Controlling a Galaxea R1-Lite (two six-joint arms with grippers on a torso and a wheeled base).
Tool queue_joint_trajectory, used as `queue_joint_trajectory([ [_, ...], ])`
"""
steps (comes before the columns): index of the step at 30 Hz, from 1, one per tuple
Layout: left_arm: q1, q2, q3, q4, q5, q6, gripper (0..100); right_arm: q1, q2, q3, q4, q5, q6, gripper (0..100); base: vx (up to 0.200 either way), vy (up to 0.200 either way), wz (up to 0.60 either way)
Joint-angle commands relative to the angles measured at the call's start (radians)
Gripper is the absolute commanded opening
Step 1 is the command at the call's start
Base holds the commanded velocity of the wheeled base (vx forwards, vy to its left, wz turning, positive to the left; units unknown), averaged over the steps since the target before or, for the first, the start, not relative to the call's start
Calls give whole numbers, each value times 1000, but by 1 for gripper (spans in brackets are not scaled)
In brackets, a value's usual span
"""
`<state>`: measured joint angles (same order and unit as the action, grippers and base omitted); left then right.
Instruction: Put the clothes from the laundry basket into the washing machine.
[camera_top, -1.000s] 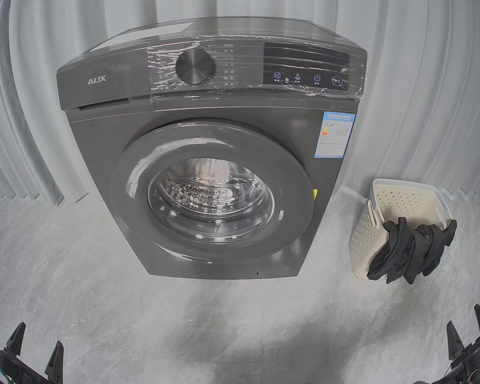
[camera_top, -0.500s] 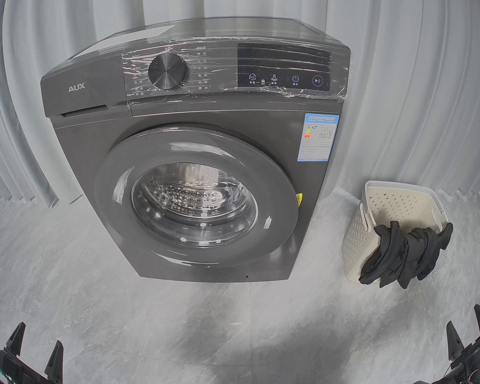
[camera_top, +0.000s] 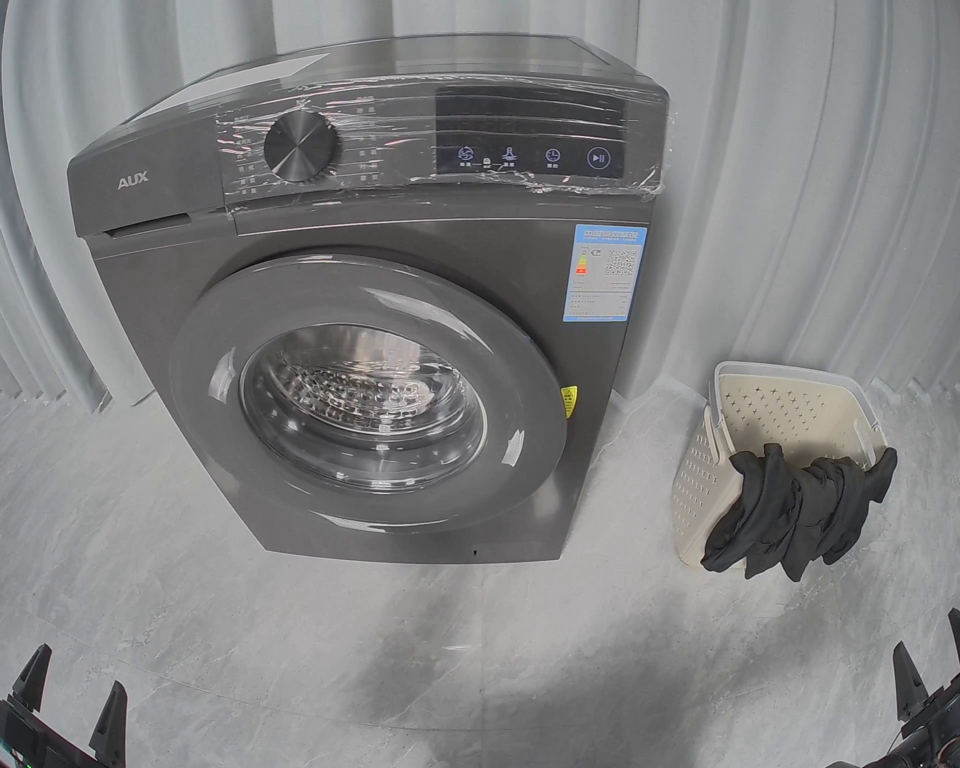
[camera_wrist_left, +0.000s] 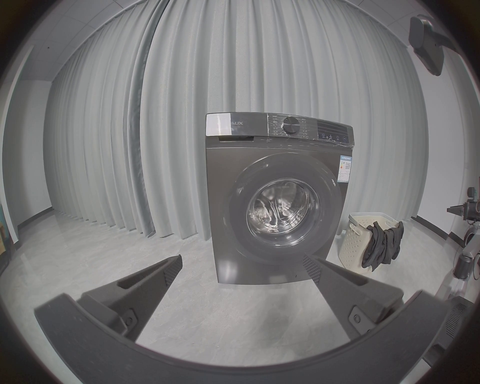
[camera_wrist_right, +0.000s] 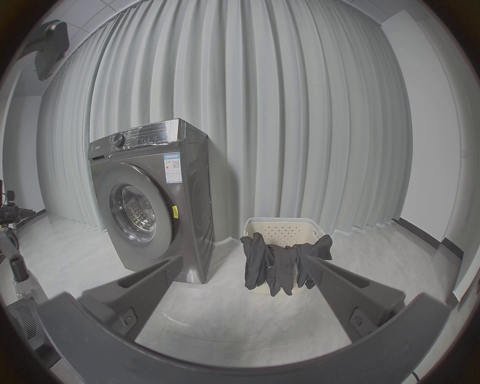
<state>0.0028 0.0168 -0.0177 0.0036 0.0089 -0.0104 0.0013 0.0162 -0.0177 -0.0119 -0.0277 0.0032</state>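
The grey front-loading washing machine (camera_top: 370, 300) stands against the curtain, its round glass door (camera_top: 365, 405) closed. To its right on the floor is the cream laundry basket (camera_top: 800, 405), with dark clothes (camera_top: 795, 500) draped over its front rim. My left gripper (camera_top: 75, 672) is low at the near left, open and holding nothing. My right gripper (camera_top: 928, 635) is low at the near right, also open. The left wrist view looks between the left gripper (camera_wrist_left: 241, 258) at the washing machine (camera_wrist_left: 277, 200). The right gripper (camera_wrist_right: 242, 258) frames the clothes (camera_wrist_right: 280, 262) and basket (camera_wrist_right: 285, 230).
Pale marble-look floor (camera_top: 400, 640) stretches between me and the machine. A grey pleated curtain (camera_top: 800, 200) hangs behind the machine and basket. Plastic film covers the machine's control panel (camera_top: 440, 150).
The whole head picture has shifted, so the camera has moved: machine and basket now sit further left in the picture. Both grippers have moved level, still open, and the clothes lie as before.
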Motion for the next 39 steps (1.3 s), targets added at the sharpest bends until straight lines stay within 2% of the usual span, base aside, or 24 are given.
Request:
queue_joint_trajectory([
  [1,0,-14,16,-1,0,0,100,0,-16,18,0,0,0,100,0,-200,0],
  [3,0,-12,16,-1,0,0,100,0,-16,18,0,0,0,100,0,-200,0],
  [30,0,-14,15,-1,0,-2,100,0,-16,18,0,0,0,100,0,0,0],
  [39,0,-12,16,-1,0,-2,100,0,-16,18,0,0,0,100,0,-200,0],
])
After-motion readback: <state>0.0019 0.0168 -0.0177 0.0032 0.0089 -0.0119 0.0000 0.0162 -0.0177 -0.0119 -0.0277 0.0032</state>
